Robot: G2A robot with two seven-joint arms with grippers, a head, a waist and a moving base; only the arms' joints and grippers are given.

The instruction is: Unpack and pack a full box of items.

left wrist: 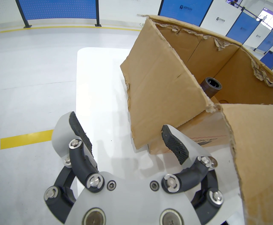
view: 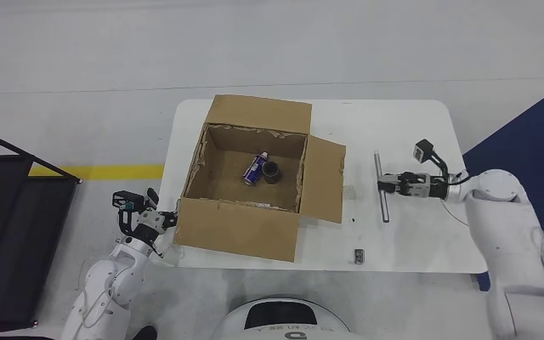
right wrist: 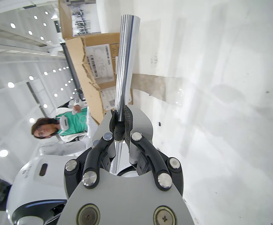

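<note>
Open cardboard box [view: 238,228] sits on the left half of a white desk [view: 399,127]. It is brown corrugated board with ragged, torn flap edges. The four flaps are folded outward, and the right one lies sloped toward the desk middle. The left wrist view shows the box [left wrist: 162,85] with frayed paper along the inner rim. The right wrist view shows white shipping labels [right wrist: 100,61] on its outer side.

On the box floor lies a small blue-and-white can [view: 254,167] on its side. Just beside it is a dark, short hollow cylinder [view: 273,172], matte outside and glossy inside [left wrist: 211,86].

The right pincer [view: 387,184] is over the right part of the desk, well apart from the box. It is pressed onto a thin, straight metal rod [view: 382,187]. The rod [right wrist: 125,59] is polished, round and mirror-bright, pinched between black textured pads of the pincer [right wrist: 120,115].

The left pincer [view: 166,223] is at the desk's left front edge by the box corner. It is spread wide and holds nothing [left wrist: 118,122]. Its fingers are grey metal with black ribbed pads [left wrist: 177,144]. One pad is just beside the lower cardboard flap; contact cannot be told.

A small dark-and-silver item [view: 359,255] lies near the desk's front edge. A strip of beige tape [right wrist: 153,85] lies flat on the desk by the box.

The desk top is smooth with rounded corners and a few scuffs. The floor is pale glossy grey with a yellow line [view: 110,171]. A black rack [view: 25,221] stands at the left, and blue partition panels [left wrist: 57,9] stand behind.
</note>
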